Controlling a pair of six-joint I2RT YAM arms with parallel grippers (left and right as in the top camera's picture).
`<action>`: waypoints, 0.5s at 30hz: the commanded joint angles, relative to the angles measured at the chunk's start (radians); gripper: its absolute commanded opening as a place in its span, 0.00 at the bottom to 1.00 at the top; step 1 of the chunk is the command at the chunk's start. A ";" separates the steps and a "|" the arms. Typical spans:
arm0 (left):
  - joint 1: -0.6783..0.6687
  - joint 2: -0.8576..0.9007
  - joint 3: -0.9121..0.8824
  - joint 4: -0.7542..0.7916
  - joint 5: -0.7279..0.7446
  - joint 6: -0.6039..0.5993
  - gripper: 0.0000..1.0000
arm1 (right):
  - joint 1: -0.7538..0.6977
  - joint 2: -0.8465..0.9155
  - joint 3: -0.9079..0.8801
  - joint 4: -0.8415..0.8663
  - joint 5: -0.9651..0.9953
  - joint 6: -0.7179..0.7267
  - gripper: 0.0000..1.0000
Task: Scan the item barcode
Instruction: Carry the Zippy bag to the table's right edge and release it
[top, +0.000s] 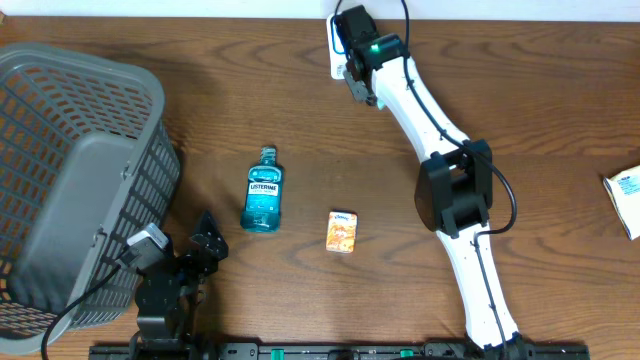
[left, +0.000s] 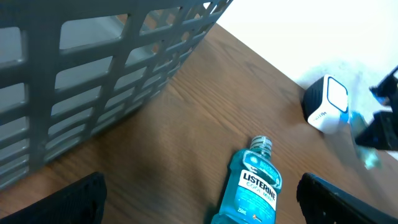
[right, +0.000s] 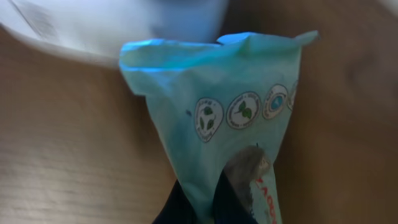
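My right gripper (right: 208, 208) is shut on a teal plastic packet (right: 217, 93) with small round icons on it, pinching its lower end. The packet's top edge stands just in front of the white barcode scanner (right: 112, 25). In the overhead view the right gripper (top: 357, 82) reaches to the table's back edge beside the scanner (top: 335, 42), and the packet is hidden under it. The left wrist view shows the scanner (left: 326, 102) far off at the right. My left gripper (top: 205, 245) rests open and empty at the front left.
A grey plastic basket (top: 100, 65) fills the left side. A blue Listerine bottle (top: 263, 190) lies mid-table, also seen between the left gripper's (left: 205, 205) spread fingers as the bottle (left: 252, 190). A small orange box (top: 342, 231) lies right of it. A white packet (top: 625, 195) sits at the right edge.
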 joint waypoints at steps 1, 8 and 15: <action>0.003 -0.007 -0.009 -0.021 -0.012 -0.002 0.98 | -0.051 -0.078 0.048 -0.106 0.076 0.197 0.01; 0.003 -0.007 -0.009 -0.021 -0.012 -0.002 0.98 | -0.185 -0.118 0.043 -0.368 0.315 0.504 0.01; 0.003 -0.007 -0.009 -0.021 -0.013 -0.002 0.98 | -0.431 -0.116 -0.050 -0.403 0.321 0.552 0.01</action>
